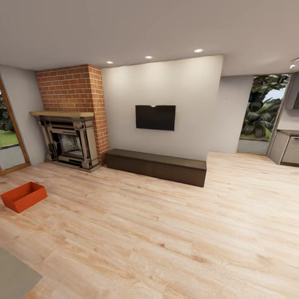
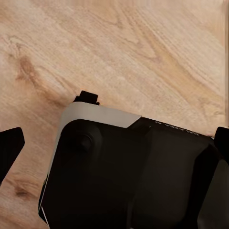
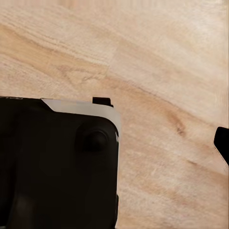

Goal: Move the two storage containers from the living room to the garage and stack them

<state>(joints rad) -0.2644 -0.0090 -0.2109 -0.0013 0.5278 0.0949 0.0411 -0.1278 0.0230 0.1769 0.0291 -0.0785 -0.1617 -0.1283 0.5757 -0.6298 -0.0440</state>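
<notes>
Over at the far left, an orange-red rectangular lidless storage bin [image 1: 23,196] sits on the light wood plank floor [image 1: 158,232], in front of the wood-framed glass door [image 1: 10,137] and the brick fireplace [image 1: 70,120]. Its long axis runs diagonally, near end toward the left edge. It lies well off to the robot's left, so the left arm looks nearer. A dark long bench [image 1: 155,166] stands under the black wall screen [image 1: 155,117]. Both wrist views look down at plank floor past the robot's dark body; whether either tool is apart or together, I cannot tell.

A brick fireplace [image 1: 70,120] is set beside a white wall [image 1: 187,87] bearing a black television [image 1: 155,117], above a long dark bench [image 1: 155,167] on light plank flooring [image 1: 166,232].
</notes>
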